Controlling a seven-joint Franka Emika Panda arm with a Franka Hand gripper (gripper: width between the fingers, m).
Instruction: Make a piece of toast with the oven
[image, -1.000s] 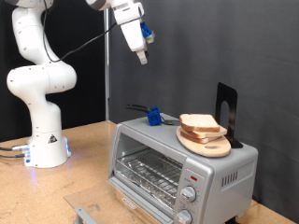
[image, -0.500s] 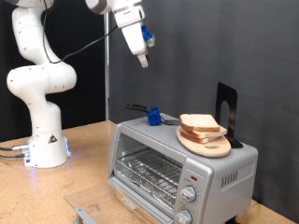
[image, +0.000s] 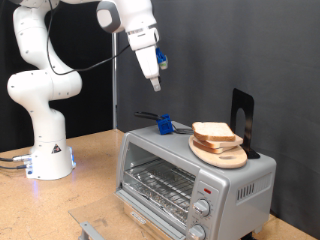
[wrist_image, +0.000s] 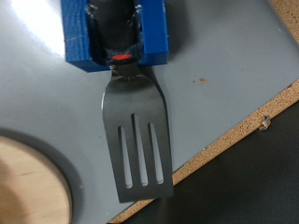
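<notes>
I see the gripper (image: 154, 85) high above the oven (image: 195, 180); jaw state unreadable. Toast (image: 213, 132) on the board (image: 222, 155) atop the oven: light, crumbly, probably best lifted from underneath by spatula (wrist_image: 138, 135).

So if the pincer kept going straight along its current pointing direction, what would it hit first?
Probably the spatula held in the blue holder on top of the oven; the pincer hangs above it, though depth is unclear.
</notes>
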